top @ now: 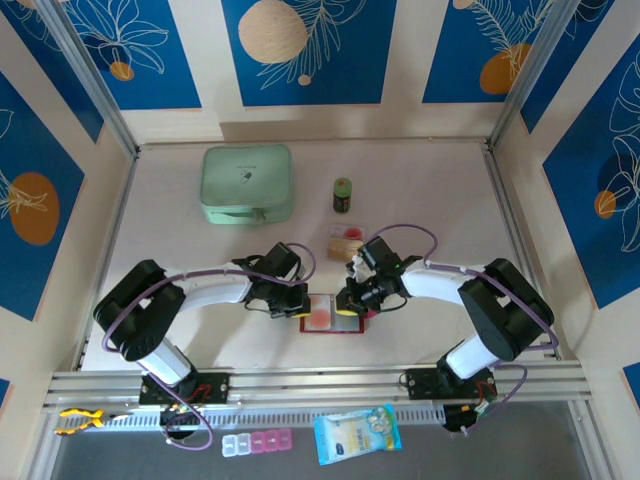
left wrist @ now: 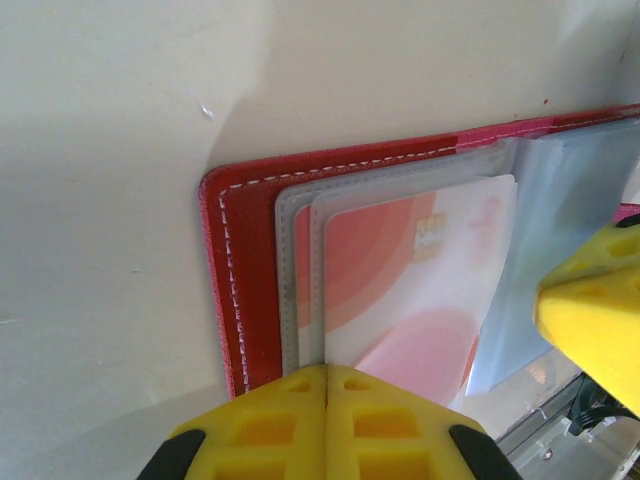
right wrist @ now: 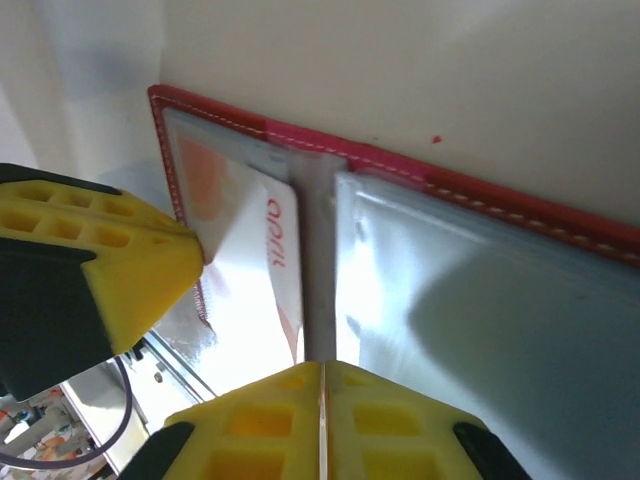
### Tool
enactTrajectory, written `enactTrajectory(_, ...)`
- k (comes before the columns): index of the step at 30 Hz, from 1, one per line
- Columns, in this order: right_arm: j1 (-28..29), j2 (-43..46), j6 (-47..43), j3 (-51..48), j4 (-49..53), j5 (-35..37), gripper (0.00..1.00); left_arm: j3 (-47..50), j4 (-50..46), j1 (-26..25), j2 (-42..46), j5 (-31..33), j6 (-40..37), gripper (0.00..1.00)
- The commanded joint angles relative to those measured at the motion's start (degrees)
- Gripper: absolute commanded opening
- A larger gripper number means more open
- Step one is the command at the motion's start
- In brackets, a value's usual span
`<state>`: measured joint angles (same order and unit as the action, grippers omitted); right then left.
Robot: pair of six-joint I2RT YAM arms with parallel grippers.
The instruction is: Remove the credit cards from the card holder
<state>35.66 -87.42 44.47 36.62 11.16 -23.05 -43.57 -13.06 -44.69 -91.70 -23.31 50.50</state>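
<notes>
Near worktop point(top: 420, 200) centre: my left hand point(left wrist: 326, 368) shut, right hand point(right wrist: 322, 365) opening at open card holder point(left wrist: 245, 280).
I judge the credit card point(left wrist: 400, 270) stiff, slick; pinch its exposed edge.

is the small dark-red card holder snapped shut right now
No, the dark-red leather-look card holder lies open, its clear plastic sleeves exposed with a red-and-white card inside one.

Card holder point(top: 331, 318) lies on the table point(top: 440, 210) between left fingers point(left wrist: 270, 425) and right fingers point(right wrist: 260, 430).

The card holder point(left wrist: 238, 280) looks like stitched leather, its clear plastic sleeves point(left wrist: 570, 220) glossy.
</notes>
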Motion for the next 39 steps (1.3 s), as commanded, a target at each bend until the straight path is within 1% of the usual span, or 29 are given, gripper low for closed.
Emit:
enactTrajectory(1, 1.54, 0.53, 0.21, 0.65, -0.23, -2.1, 0.17, 0.33, -3.13, 0.48, -1.01, 2.3, -0.69, 0.04)
enactTrajectory(6, 2.89, -1.17, 0.97, 2.36, -0.68, -1.08, 0.23, 0.12, -3.11, 0.48, -1.13, 2.17, -0.67, 0.04)
enactTrajectory(15, 3.84, -3.63, 0.97, 4.15, -1.08, -1.33, 0.22, 0.15, -3.06, 0.52, -0.96, 2.13, -0.74, 0.04)
enactTrajectory(23, 3.98, -4.37, 0.62, 4.86, 1.51, 1.61, 0.25, 0.08, -3.02, 0.48, -1.06, 2.0, -0.84, 0.04)
enactTrajectory(33, 4.51, -5.56, 0.22, 5.83, 1.69, 1.51, 0.25, 0.02, -3.11, 0.62, -1.1, 1.95, -0.89, 0.04)
enactTrajectory(39, 4.97, -6.04, 0.23, 6.35, 0.99, 0.78, 0.2, -0.04, -3.06, 0.65, -1.31, 1.78, -1.0, 0.04)
